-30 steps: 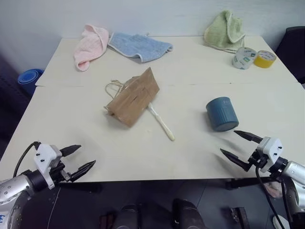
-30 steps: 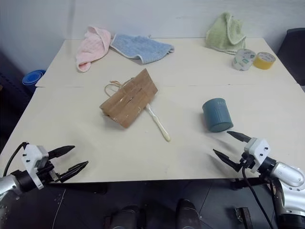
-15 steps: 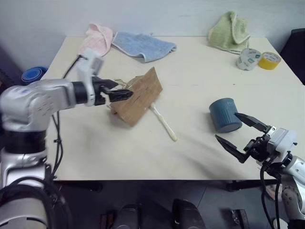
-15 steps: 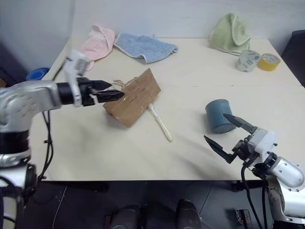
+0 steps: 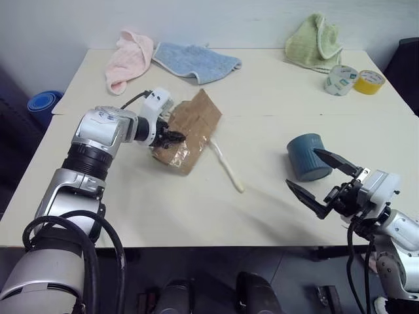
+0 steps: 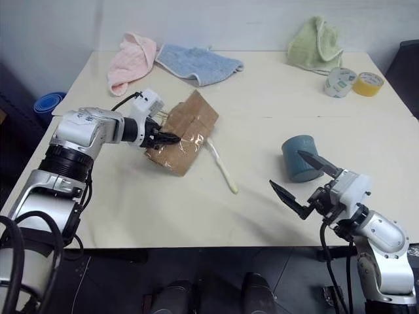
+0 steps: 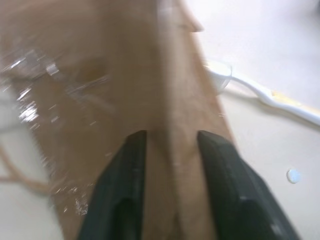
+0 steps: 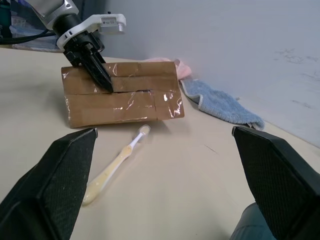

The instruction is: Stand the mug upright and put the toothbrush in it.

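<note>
The dark blue-grey mug sits at the right of the table on its side, closed end toward the front; its inside is hidden. The cream toothbrush lies flat mid-table, its head end against a brown paper bag. My left gripper is closing on a fold of that bag, which runs between its fingers in the left wrist view. My right gripper stands open just in front of the mug, holding nothing. The right wrist view shows the toothbrush, the bag and the left gripper.
Pink, blue and green cloths lie along the far edge. A grey tape roll and a yellow one sit at the far right. A blue object stands off the table's left side.
My left arm swung up from the table's front edge to the bag and its fingers narrowed onto a fold; the bag leans flatter. My right gripper rose toward the mug, still open.
</note>
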